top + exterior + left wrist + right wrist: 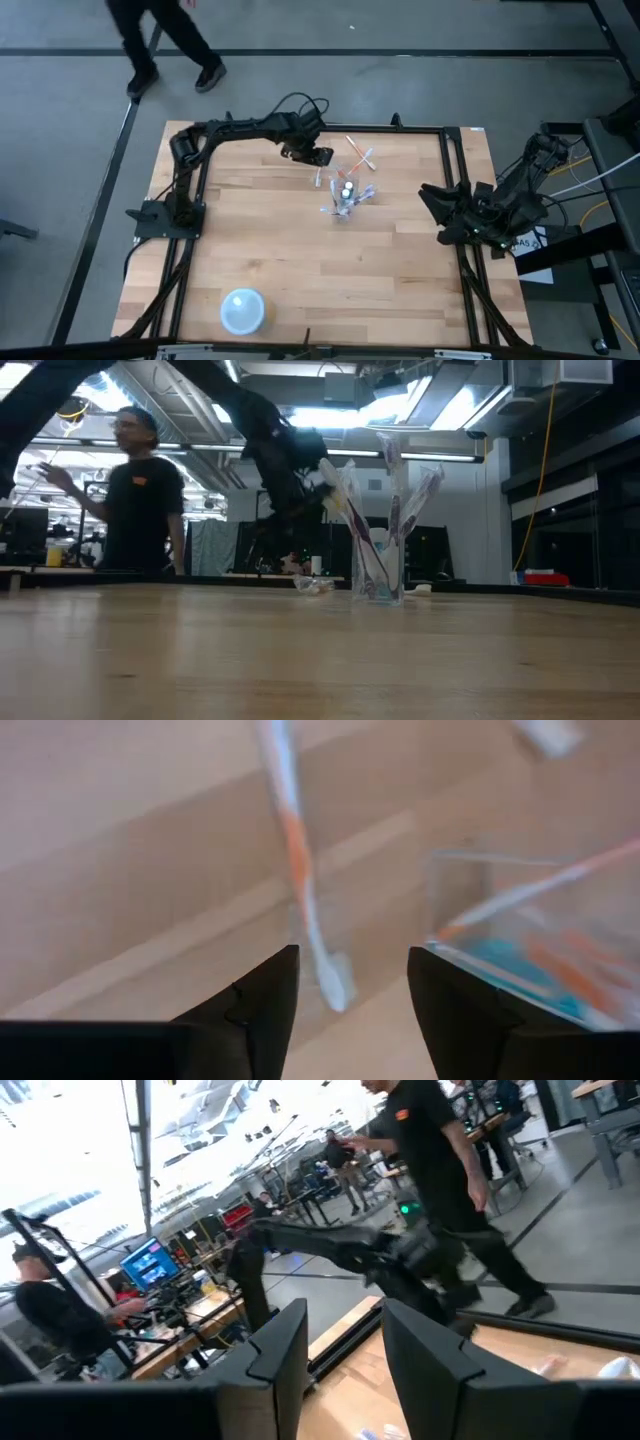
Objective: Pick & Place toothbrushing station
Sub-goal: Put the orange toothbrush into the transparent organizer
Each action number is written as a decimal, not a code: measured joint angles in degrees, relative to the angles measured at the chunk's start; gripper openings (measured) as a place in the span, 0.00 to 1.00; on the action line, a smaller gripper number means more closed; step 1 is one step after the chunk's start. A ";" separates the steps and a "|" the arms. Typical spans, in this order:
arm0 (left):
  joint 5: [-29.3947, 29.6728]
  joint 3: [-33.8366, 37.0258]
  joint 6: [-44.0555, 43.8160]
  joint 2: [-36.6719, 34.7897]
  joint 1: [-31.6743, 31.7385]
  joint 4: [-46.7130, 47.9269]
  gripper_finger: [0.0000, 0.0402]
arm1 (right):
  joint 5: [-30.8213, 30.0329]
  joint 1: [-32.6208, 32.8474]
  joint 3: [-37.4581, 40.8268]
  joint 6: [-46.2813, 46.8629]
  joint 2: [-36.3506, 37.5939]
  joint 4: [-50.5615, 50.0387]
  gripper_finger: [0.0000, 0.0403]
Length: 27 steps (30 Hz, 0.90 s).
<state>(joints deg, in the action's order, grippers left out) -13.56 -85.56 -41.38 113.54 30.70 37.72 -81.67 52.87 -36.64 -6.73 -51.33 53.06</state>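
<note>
Wooden slatted surface [300,260], high view: small clear plastic cup [345,200] w/ thin white toothbrushes [358,196] sits centre-right. Left gripper [318,155] upper centre, just beside cup, jaws apart, empty; orange-accent brush [300,870] lies between them. Right gripper [432,193] right edge, jaws apart, empty. Pale blue round bowl [243,310] lower left.

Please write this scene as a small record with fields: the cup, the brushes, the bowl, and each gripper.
cup: clear plastic cup, upright, mid-table toward the far side, toothbrushes standing in it
loose brush: orange toothbrush lying on the wood beside the cup
bowl: pale blue bowl, near edge, apart from the rest
left gripper: open, empty, above the loose brush
right gripper: open, empty, at the table's right edge
</note>
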 joint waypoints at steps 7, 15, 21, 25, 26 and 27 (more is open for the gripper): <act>0.86 0.00 -4.04 3.49 -0.71 -4.18 0.48 | 0.00 2.28 0.00 -6.00 1.44 4.36 0.33; 2.05 0.09 -5.10 5.72 -0.60 -3.78 0.44 | 0.00 3.91 0.00 -7.80 3.44 4.87 0.33; 2.01 0.11 -4.62 5.51 -0.60 -3.07 0.41 | 0.00 5.08 -0.94 -9.24 3.61 4.72 0.33; 1.16 0.11 -4.49 4.22 -0.63 -3.88 0.41 | -1.51 5.95 -2.62 -12.19 3.59 4.78 0.33; 0.57 0.11 -4.49 4.16 -0.79 -4.61 0.41 | -1.95 6.18 -2.95 -13.06 3.59 4.81 0.33; -0.15 0.11 -4.49 3.94 -0.88 -4.71 0.41 | -2.45 6.38 -3.27 -13.75 3.58 4.78 0.33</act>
<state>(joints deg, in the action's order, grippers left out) -13.71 -85.45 -45.87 117.47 29.83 33.01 -84.12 59.26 -39.92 -20.48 -47.75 57.84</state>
